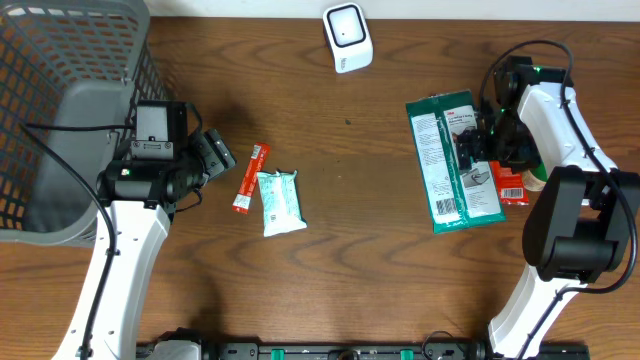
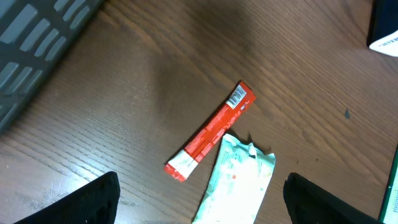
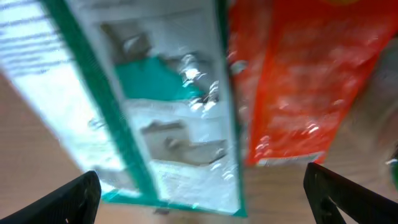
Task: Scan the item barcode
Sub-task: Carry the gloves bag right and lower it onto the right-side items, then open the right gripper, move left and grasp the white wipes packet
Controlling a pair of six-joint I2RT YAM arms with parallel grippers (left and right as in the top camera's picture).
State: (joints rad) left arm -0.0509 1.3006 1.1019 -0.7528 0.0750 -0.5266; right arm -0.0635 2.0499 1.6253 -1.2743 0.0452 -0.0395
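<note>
**Inspector A:** What do we find closest to our edge of the table (image 1: 390,260)?

**Inspector B:** We read the overhead view as a dial, twelve at the far edge. A white-and-teal packet (image 1: 281,203) lies just short of centre, towards seven o'clock. A red stick sachet (image 1: 252,178) lies slanted along its left side, touching or nearly so. The sachet's barcode end points to one o'clock.

**Inspector A:** And the left gripper (image 1: 222,155)?

**Inspector B:** We record it at nine o'clock of the sachet, near but apart. Its jaws are spread wide and hold nothing. In its wrist view both fingers stand clear of the wood, with the sachet and packet beyond them.

**Inspector A:** Where is the item for scanning?

**Inspector B:** The green package (image 1: 452,160) lies flat at three o'clock, printed side up, its long side running near to far. A red package (image 1: 512,188) sits against its right edge, partly hidden by the arm. The right gripper (image 1: 480,150) hangs over the green package's right half. Its wrist view is blurred, yet we see the fingers far apart with nothing clamped between them. We cannot tell whether the fingertips touch the wrapper.

**Inspector A:** What is farthest?

**Inspector B:** A grey mesh basket (image 1: 90,40) fills the ten o'clock corner, behind the left arm. A white scanner (image 1: 347,37) stands at twelve on the far edge. It is well apart from the green package, which lies at about four o'clock of it.
</note>
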